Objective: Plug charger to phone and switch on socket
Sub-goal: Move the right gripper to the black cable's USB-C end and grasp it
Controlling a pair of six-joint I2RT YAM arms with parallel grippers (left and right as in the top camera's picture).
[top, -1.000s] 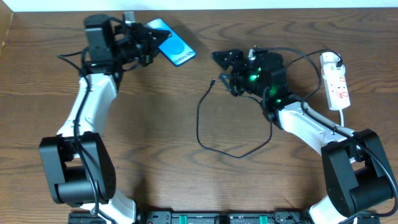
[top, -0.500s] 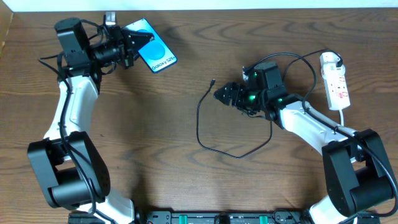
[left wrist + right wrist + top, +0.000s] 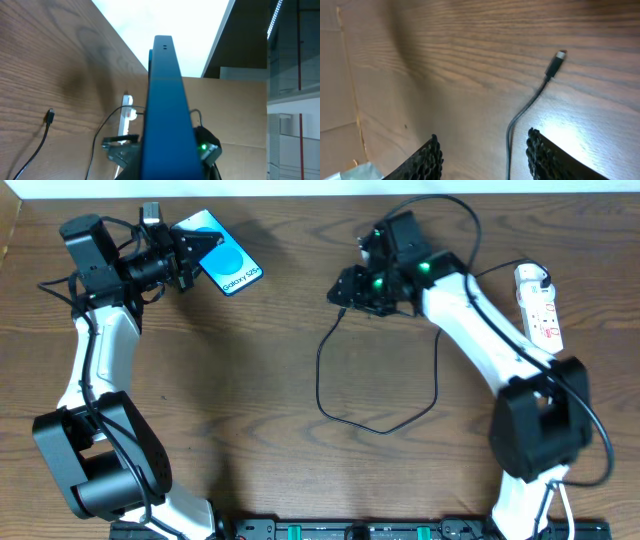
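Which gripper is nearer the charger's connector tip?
Right. The right gripper hovers close by the connector tip; the left gripper is far across the table, holding the phone.

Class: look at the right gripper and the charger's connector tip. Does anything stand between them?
Nothing visible does. In the right wrist view only bare table lies between the right gripper and the connector tip; the charger's cable runs back between the fingers.
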